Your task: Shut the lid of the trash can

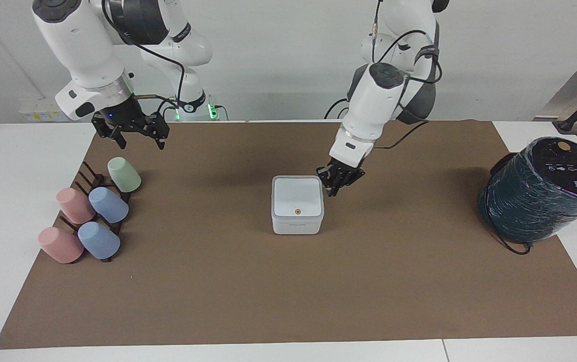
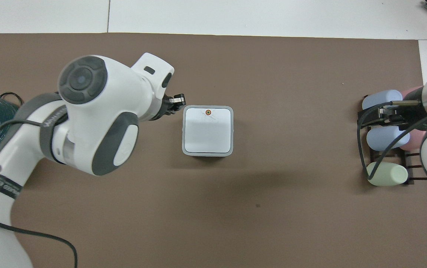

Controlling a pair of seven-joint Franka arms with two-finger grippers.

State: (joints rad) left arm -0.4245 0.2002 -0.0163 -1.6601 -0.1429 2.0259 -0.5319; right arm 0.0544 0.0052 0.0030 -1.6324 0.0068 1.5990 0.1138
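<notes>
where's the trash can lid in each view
Facing view: the lid lies flat on the trash can at mid-mat, orange dot toward the bottom.
Overhead view: the lid sits at mid-mat, dot toward the top.
Shared landmark: the green cup.

Nothing here I can actually read

From my end, the dark wrapped cylinder (image 1: 545,188), well apart from the trash can (image 1: 297,218) toward the left arm's end of the table, carries a row of small white marks on its top, too small to make out; faint print on the trash can's front wall and lettering on the left arm's strap are also illegible
</notes>
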